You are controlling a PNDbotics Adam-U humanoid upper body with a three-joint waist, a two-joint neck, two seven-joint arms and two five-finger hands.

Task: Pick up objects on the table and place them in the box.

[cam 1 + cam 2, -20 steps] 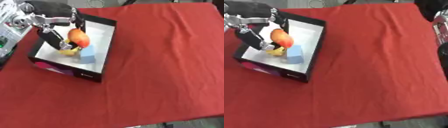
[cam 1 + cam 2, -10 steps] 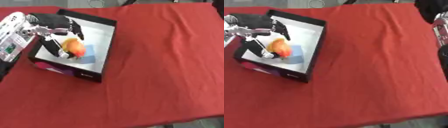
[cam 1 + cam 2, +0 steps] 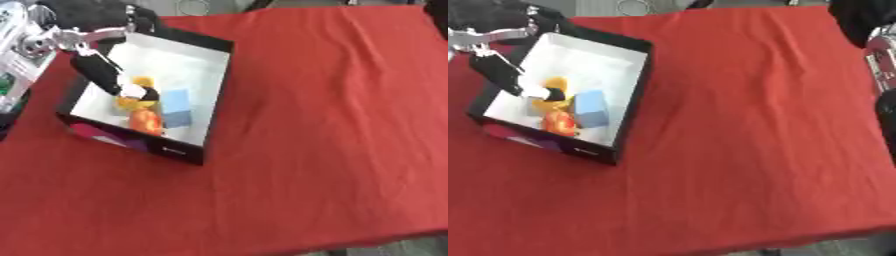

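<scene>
The left hand (image 3: 96, 70) hung over the near-left part of the box (image 3: 219, 85), fingers straight and reaching slantwise into it, grasping nothing. Just below its fingertips lay a yellow object (image 3: 133, 100), and beside that an orange-red fruit (image 3: 144, 120) rested against a light blue block (image 3: 178, 107) on the white floor of the box. The box sat at the far left of the red-covered surface (image 3: 332, 125). The right hand was at the upper right edge of the view.
</scene>
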